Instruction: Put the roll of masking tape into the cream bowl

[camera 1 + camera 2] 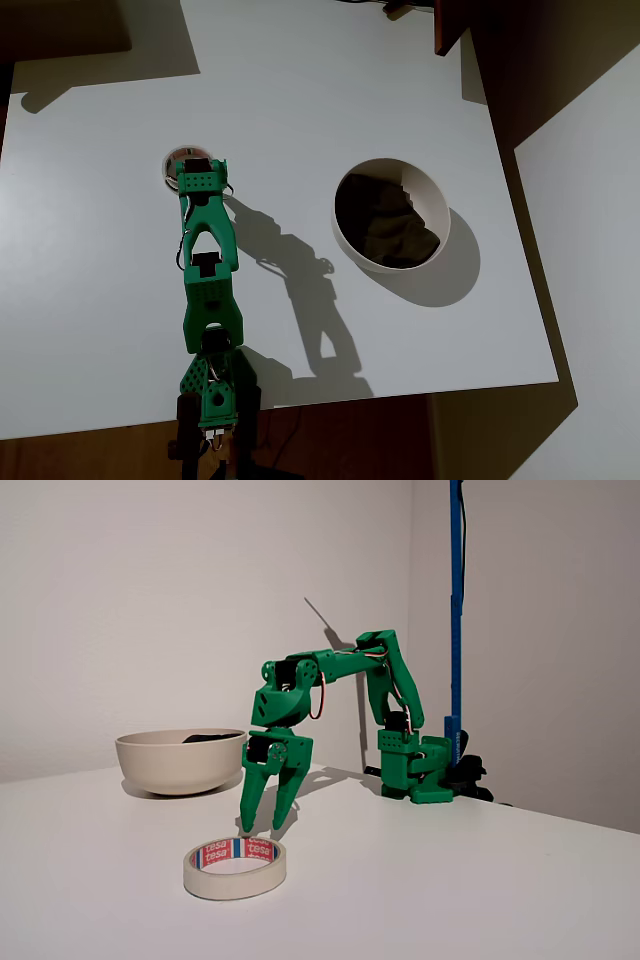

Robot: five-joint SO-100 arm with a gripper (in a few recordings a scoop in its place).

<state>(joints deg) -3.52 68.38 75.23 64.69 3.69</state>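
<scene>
Tape comes first: the roll of masking tape (235, 869) lies flat on the white desk (480, 890), hole upward, low in the frame of the fixed view, with reddish print showing on its inner core. In the overhead view we see only an arc of it (180, 156) at the upper left, peeking out from under the green arm. The gripper (264, 825) hangs just above and behind the roll, fingers pointing down and parted a modest way, holding nothing; we judge it is lined up so that one finger can drop into the hole and the other outside the wall, which is why the roll lying flat suits a top-down pinch. Whether the tips touch the desk yet we cannot tell. The cream bowl (391, 214) sits well apart, right of centre in the overhead view, its dark interior holding something crumpled and dark. In the fixed view it (180, 759) stands at the left behind the gripper, so the carry will have to clear its rim.
</scene>
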